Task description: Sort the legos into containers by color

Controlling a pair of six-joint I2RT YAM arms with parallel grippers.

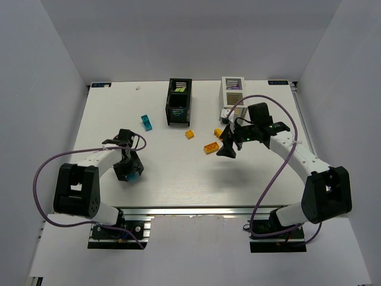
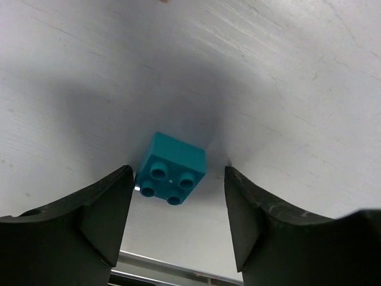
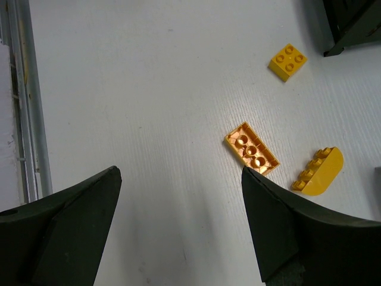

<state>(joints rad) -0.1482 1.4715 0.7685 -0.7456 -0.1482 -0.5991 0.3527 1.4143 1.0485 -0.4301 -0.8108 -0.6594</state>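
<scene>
Jaws of the left gripper (image 2: 178, 179) stand apart astride one teal four-stud plastic brick (image 2: 171, 168) on the white counter (image 2: 286, 89), toward its near-left corner. Right gripper (image 3: 180, 176) jaws gape wide and empty near three orange-yellow pieces mid-counter: a square brick (image 3: 287, 61), an upturned oblong brick (image 3: 252, 148), a curved brick (image 3: 319, 171). A second teal brick (image 1: 146, 123) lies left of one black slatted box (image 1: 178, 102); one white slatted box (image 1: 233, 90) stands by the far edge.

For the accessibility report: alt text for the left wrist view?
A small teal lego, studs facing the camera, sits on the white table between the two dark fingers of the open left pincer, which flank it closely.
</scene>
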